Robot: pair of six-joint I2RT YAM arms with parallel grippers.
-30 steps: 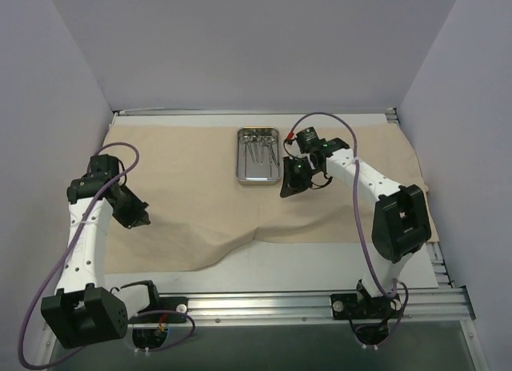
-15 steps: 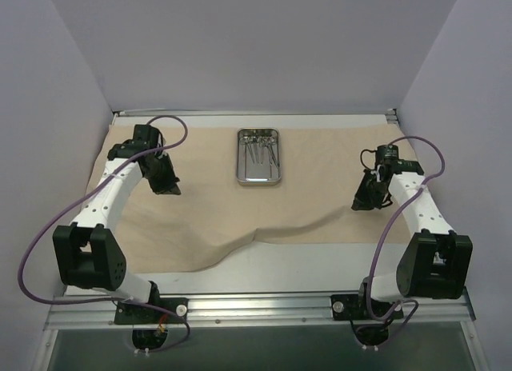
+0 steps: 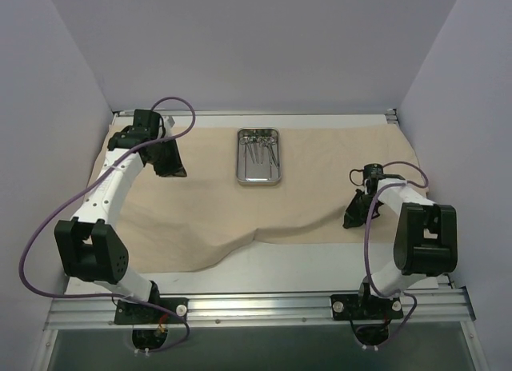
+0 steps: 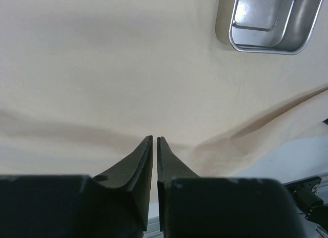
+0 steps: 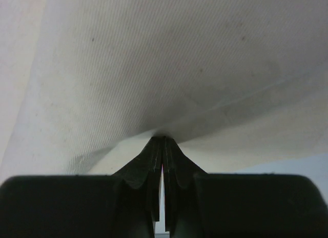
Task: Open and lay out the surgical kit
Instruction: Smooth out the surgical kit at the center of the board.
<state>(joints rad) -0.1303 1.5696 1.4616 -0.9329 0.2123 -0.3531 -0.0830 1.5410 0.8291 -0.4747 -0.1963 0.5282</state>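
Cloth (image 3: 200,219) | my right hand (image 5: 163,141) touches a fold near bench's right edge | left hand (image 4: 155,141) barely parted, empty | drag low, outward, slowly

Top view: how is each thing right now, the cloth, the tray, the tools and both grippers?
Cloth: spread open, rumpled along the near edge.
Tray: sitting flat on the cloth, uncovered.
Tools: lying together inside the tray.
Left gripper: barely open, holding nothing.
Right gripper: shut, touching the cloth.
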